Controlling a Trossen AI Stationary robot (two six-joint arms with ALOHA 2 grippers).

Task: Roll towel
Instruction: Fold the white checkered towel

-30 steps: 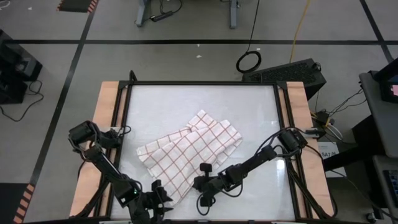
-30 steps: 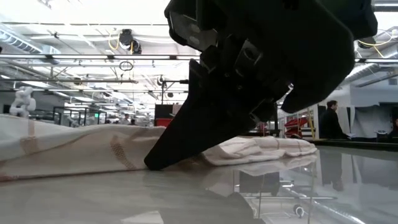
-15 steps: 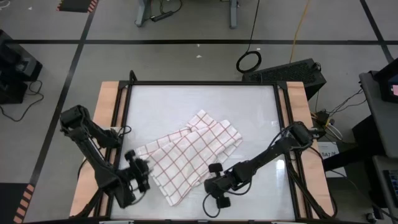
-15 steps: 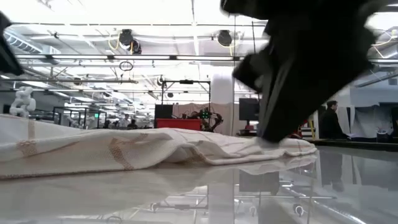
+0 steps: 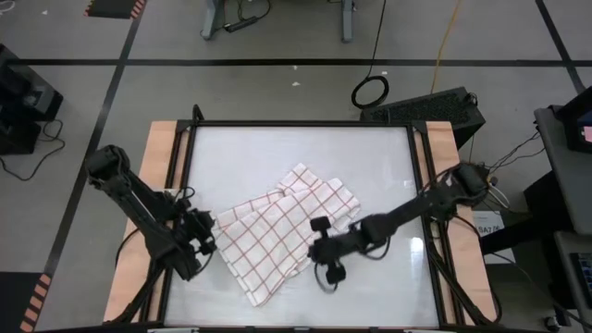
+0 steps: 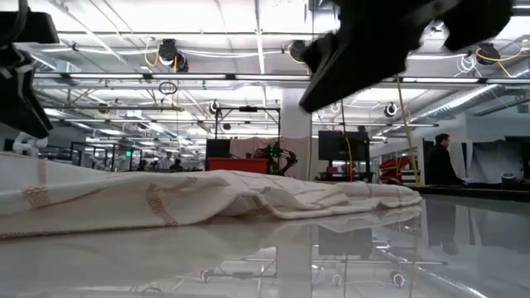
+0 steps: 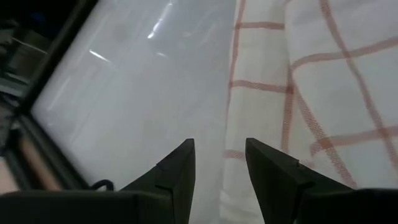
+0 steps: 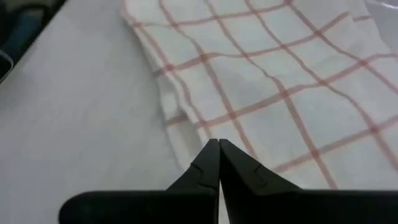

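Both hands had swung up to the towel (image 5: 277, 236): left hand (image 5: 205, 231) part-open and empty beside its edge, right hand (image 5: 326, 252) shut and empty, rolling unstarted.

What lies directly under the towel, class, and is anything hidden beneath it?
The towel lies loosely folded on the white table, with some parts doubled over others. Only tabletop shows around its edges; whatever the cloth covers cannot be seen.

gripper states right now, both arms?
Left tool: open, empty, at the towel's left edge.
Right tool: closed, empty, above the towel's right side.
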